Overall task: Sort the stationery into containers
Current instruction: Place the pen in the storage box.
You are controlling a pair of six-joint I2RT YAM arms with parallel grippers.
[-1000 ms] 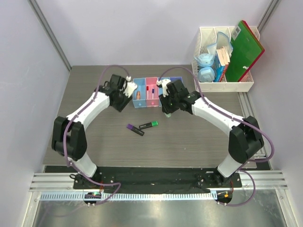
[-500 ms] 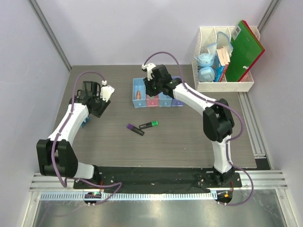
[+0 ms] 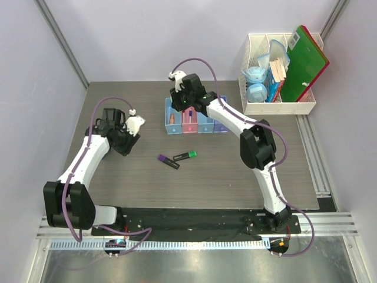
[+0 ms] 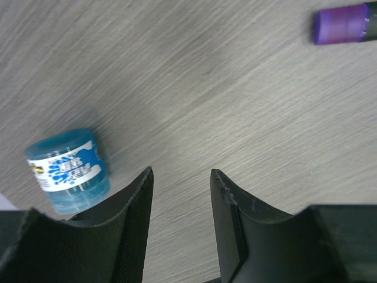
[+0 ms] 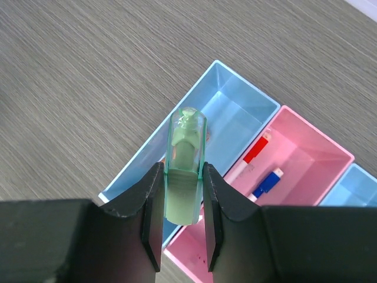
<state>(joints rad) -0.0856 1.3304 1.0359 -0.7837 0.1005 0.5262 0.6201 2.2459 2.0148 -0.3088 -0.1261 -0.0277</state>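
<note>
The containers stand as a row of four joined bins toward the far side of the table. The leftmost light-blue bin holds a short orange piece; in my right wrist view only a sliver of it peeks past the held green piece. The pink bin, next on the right, holds the thin white pen with red cap and a small blue piece just beside it. I cannot make out what lies in the second light-blue bin or the purple bin.

My right gripper is clamped on the mint-green piece, held upright above the left edge of the leftmost light-blue bin.

My left gripper hangs low over the left part of the table, fingers apart with only bare table between them. The round blue labelled piece lies just beside one finger, outside the gap; from above, my arm hides it.

The purple-ended marker and green-ended marker lie close together near the table's middle, nearer than the bins and well apart from my right gripper.
</note>
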